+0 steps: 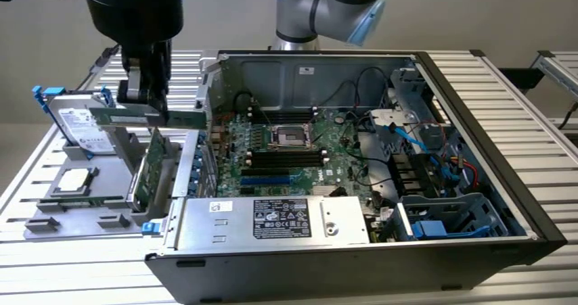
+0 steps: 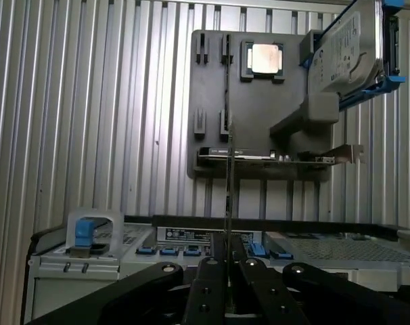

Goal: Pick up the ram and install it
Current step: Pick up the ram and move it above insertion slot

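My gripper (image 1: 146, 110) hangs over the grey parts holder (image 1: 77, 217), at the exterior view's left of the open computer case (image 1: 470, 156), and is shut on the ram (image 1: 181, 119). The ram is a long thin green stick, held level and lifted clear of the holder, with one end reaching toward the case wall. In the wrist view the ram (image 2: 227, 169) shows edge-on as a thin dark line rising from between the closed fingers (image 2: 208, 284). Inside the case, the black memory slots (image 1: 284, 157) lie on the motherboard below the processor socket (image 1: 291, 134).
The holder also carries a hard drive (image 1: 81, 126), a processor chip (image 1: 74, 180) and an upright green expansion card (image 1: 149, 173). A power supply box (image 1: 271, 220) sits at the case's near edge, with cables and blue drive bays (image 1: 434, 183) at the exterior view's right. Ribbed metal table (image 1: 54, 278) all around.
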Robot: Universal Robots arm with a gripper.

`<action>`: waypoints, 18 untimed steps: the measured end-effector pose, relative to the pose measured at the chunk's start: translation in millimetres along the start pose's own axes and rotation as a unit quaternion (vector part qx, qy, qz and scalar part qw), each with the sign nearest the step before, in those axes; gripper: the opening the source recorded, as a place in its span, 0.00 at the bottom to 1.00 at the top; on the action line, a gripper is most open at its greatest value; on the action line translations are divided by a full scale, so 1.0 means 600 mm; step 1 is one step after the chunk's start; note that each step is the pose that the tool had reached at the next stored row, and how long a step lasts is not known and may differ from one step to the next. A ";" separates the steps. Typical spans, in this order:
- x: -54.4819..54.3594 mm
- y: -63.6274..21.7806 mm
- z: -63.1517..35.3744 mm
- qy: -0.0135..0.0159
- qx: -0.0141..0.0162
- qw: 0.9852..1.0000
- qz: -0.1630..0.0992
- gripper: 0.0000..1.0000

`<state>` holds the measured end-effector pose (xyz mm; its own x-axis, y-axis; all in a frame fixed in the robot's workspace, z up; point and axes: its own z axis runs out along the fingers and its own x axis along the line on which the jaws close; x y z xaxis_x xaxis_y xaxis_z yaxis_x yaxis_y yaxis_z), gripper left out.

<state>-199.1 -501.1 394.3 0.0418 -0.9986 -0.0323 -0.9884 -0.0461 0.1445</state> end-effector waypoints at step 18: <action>-0.041 -0.099 -0.018 0.000 0.000 1.000 0.000 0.14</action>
<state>-140.0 -474.1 397.0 0.0420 -0.9986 -0.0323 -0.9884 -0.0462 0.1445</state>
